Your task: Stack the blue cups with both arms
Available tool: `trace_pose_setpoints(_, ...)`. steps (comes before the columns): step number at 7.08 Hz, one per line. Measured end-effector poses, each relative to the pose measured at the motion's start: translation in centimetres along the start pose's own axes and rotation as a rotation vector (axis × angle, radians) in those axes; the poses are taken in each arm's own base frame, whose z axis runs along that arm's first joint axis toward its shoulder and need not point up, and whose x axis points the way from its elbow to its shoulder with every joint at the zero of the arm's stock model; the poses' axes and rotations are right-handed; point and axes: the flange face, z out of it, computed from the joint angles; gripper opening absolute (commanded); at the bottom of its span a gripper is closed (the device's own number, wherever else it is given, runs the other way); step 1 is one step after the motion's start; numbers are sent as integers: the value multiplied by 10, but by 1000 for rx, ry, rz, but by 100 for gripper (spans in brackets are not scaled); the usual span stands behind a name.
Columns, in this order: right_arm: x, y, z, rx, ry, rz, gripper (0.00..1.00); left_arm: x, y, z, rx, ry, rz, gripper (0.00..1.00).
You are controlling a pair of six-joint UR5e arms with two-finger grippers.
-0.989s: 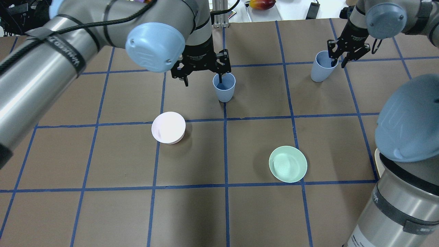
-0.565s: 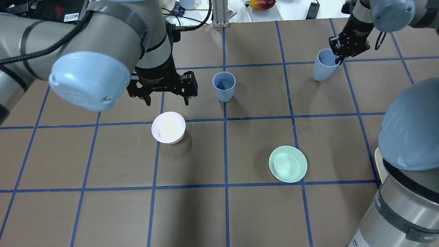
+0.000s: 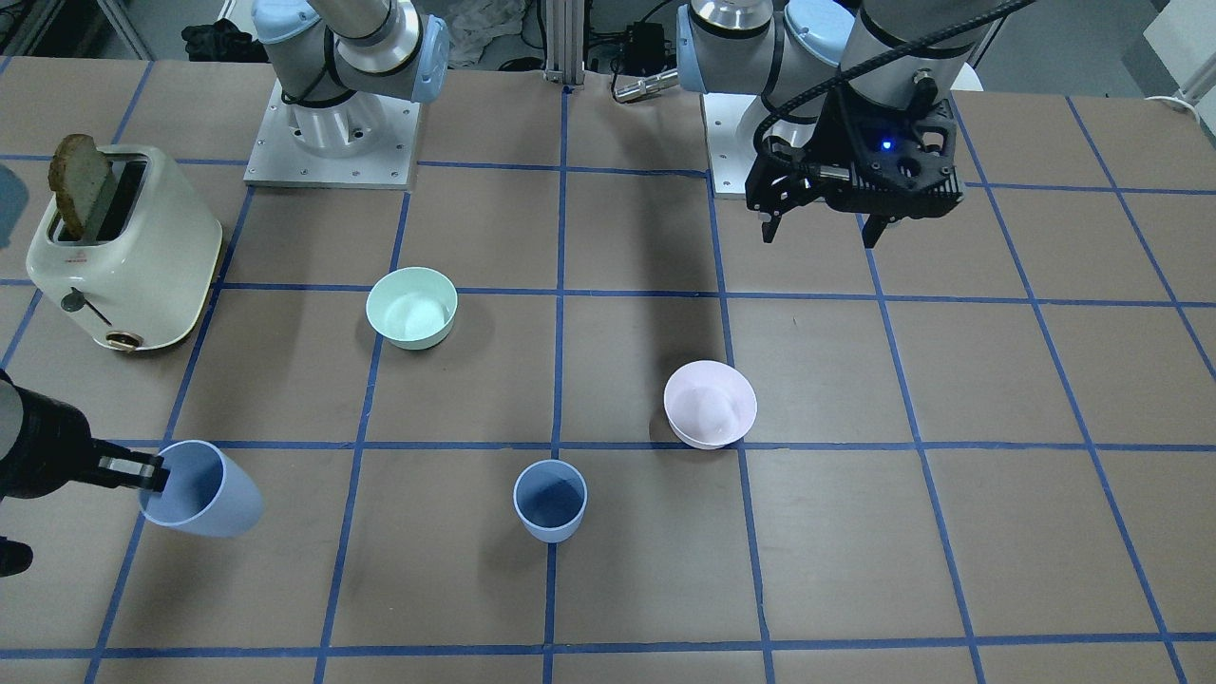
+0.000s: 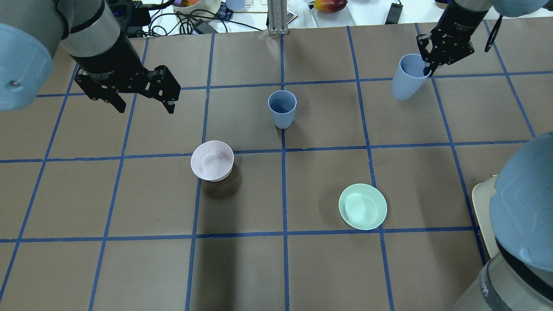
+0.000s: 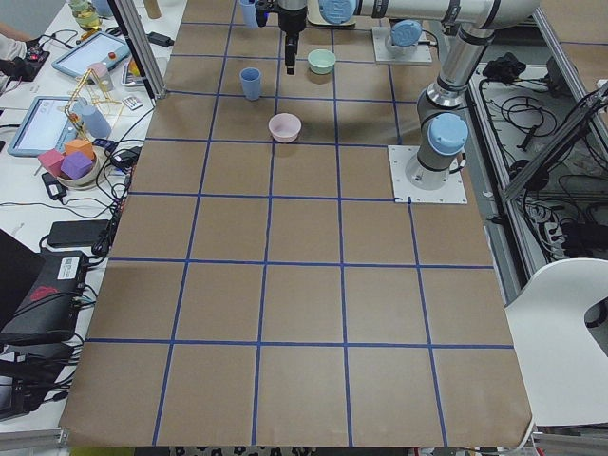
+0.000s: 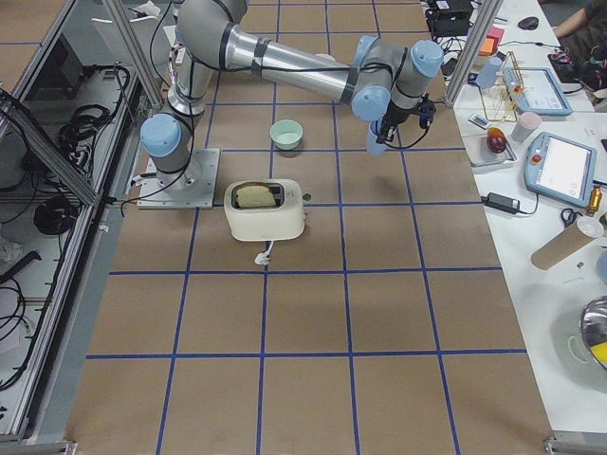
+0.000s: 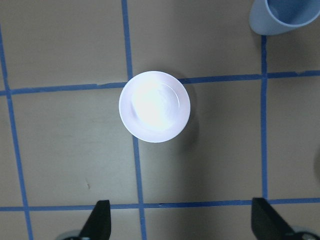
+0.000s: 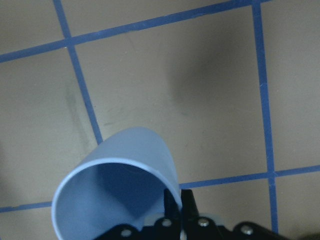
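One blue cup (image 4: 282, 108) stands upright and alone near the table's middle; it also shows in the front view (image 3: 550, 499) and at the top right of the left wrist view (image 7: 285, 15). My right gripper (image 4: 427, 70) is shut on the rim of the second blue cup (image 4: 405, 83), one finger inside and one outside. That cup hangs tilted at the far right (image 3: 201, 489) (image 8: 115, 190). My left gripper (image 4: 145, 107) is open and empty, high above the table, well left of the standing cup (image 3: 546, 490).
A pale pink bowl (image 4: 212, 160) sits left of the middle, below my left gripper's camera (image 7: 154, 106). A mint-green bowl (image 4: 362, 206) sits nearer on the right. A cream toaster (image 3: 123, 256) with a bread slice stands by the right arm's base.
My left gripper has pulled away from the standing cup, far to the left and higher. My right gripper has closed on the other cup's rim and tilted it up.
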Motion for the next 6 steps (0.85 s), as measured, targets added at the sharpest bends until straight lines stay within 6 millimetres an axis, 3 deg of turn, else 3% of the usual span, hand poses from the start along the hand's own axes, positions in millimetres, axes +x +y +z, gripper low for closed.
trace_pose_setpoints(2,-81,39,-17,6,-8,26,0,-2,-2,-3,0,6,-1,100)
trace_pose_setpoints(5,-202,93,-11,34,3,74,0,-2,-6,-5,21,5,-3,100)
trace_pose_setpoints(6,-230,108,-8,50,0,82,0,-3,-6,-5,25,4,-4,100)
